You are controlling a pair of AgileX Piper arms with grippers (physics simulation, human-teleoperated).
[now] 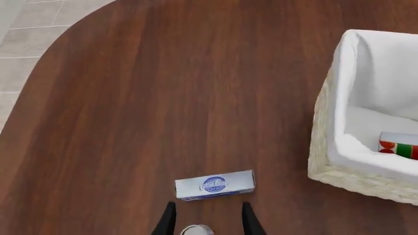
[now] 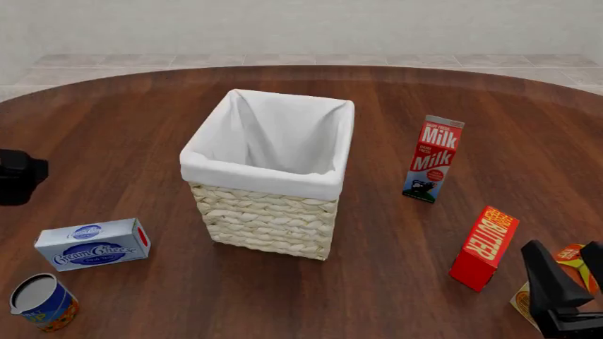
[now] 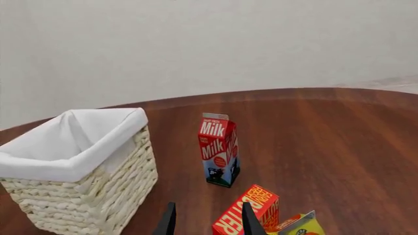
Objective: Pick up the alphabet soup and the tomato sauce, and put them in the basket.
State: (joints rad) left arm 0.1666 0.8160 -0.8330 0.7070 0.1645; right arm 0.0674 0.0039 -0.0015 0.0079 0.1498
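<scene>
The alphabet soup (image 2: 42, 302), a blue and orange can with a silver top, stands upright at the table's near left corner. Inside the cream wicker basket (image 2: 268, 205) with its white liner, the left wrist view shows the tomato sauce (image 1: 398, 146), red with a green patch, lying on the bottom; the front view hides it. My left gripper (image 1: 207, 218) is open, hovering high over a cream cheese box (image 1: 214, 185) to the left of the basket (image 1: 339, 171). Near the table's right front, my right gripper (image 2: 572, 263) is open and holds nothing.
The cream cheese box (image 2: 94, 244) lies between the soup can and the basket. A milk carton (image 2: 433, 159) stands right of the basket. A red butter box (image 2: 484, 247) and an orange-yellow box (image 3: 297, 225) sit close to the right gripper.
</scene>
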